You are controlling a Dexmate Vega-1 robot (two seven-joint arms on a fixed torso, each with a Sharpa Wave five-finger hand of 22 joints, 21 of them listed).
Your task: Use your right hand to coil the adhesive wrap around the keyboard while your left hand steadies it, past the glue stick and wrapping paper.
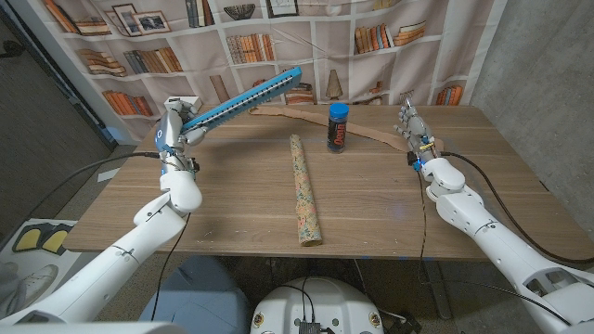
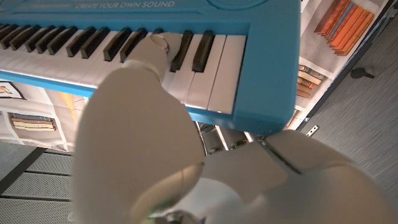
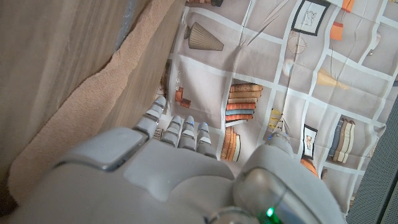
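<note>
My left hand [image 1: 179,128] holds a blue keyboard [image 1: 251,93] by one end, off the table and slanting up toward the back. In the left wrist view the fingers [image 2: 134,93] press on the keyboard's [image 2: 249,74] white keys. The adhesive wrap [image 1: 371,134], a long tan strip, lies along the far side of the table. My right hand [image 1: 411,125] stands at its right end with its fingers open above the table. In the right wrist view the wrap [image 3: 74,124] runs in beside that hand [image 3: 174,162].
A black glue stick with a blue cap [image 1: 338,127] stands upright on the wrap's near side. The patterned wrapping paper roll [image 1: 304,190] lies lengthwise down the wooden table's [image 1: 232,213] middle. A bookshelf-print curtain [image 1: 371,37] hangs behind.
</note>
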